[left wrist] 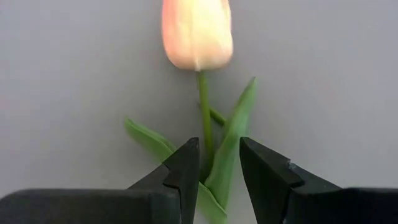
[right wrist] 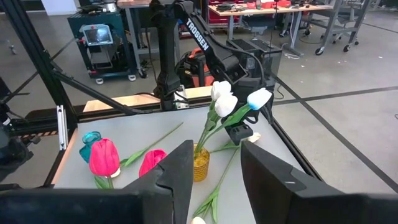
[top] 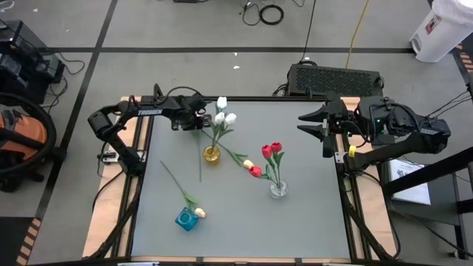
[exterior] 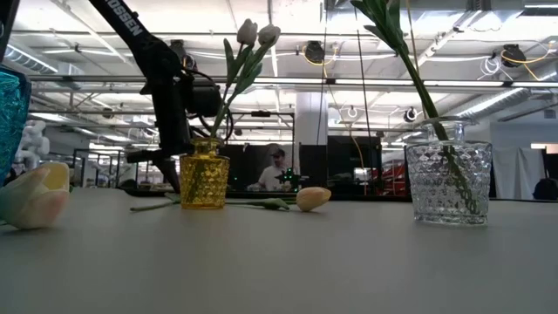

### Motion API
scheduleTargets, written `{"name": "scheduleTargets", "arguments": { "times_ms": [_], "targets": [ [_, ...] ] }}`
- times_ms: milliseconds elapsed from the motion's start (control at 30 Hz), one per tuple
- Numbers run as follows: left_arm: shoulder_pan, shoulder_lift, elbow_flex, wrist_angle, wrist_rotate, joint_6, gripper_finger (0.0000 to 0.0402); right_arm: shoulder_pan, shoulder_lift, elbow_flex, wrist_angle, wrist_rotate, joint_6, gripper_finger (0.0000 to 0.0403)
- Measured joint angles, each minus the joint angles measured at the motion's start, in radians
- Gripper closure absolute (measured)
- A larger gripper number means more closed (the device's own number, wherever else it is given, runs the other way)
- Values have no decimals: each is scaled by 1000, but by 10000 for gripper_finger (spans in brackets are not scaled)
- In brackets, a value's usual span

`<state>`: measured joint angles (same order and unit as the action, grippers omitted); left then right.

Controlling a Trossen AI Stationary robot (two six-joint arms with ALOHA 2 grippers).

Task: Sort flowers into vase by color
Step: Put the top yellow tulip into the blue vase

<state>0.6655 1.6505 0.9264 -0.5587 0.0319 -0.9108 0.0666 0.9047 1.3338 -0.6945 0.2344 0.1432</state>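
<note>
My left tool (top: 198,118) reaches for a pale tulip (left wrist: 197,32) by its stem, fingers (left wrist: 185,174) open on either side, beside the three white tulips (top: 225,118) already standing in the yellow vase (top: 211,154). My right tool (top: 314,125) waits with its fingers apart over the counter (top: 295,214) edge. Red tulips (top: 271,151) stand in the clear vase (top: 278,189); a pale yellow tulip (top: 247,163) lies between the vases. A second pale yellow tulip (top: 199,213) lies beside the blue vase (top: 186,219).

Seen from above: amber vase (top: 211,154) mid-table with white tulips (top: 225,117); left gripper (top: 198,121) just beside those heads; clear vase (top: 278,189) with red tulips (top: 271,151) right of it; blue vase (top: 186,219) nearer the front edge.
</note>
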Motion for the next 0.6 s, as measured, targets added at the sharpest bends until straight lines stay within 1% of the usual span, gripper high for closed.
{"name": "scheduleTargets", "arguments": {
  "times_ms": [233,600],
  "targets": [
    [-10,12,0,-2,-30,8,281,0,0,0,0,0,1,277],
    [-21,42,0,5,-6,4,281,0,0,0,-2,-1,20,277]
  ]
}}
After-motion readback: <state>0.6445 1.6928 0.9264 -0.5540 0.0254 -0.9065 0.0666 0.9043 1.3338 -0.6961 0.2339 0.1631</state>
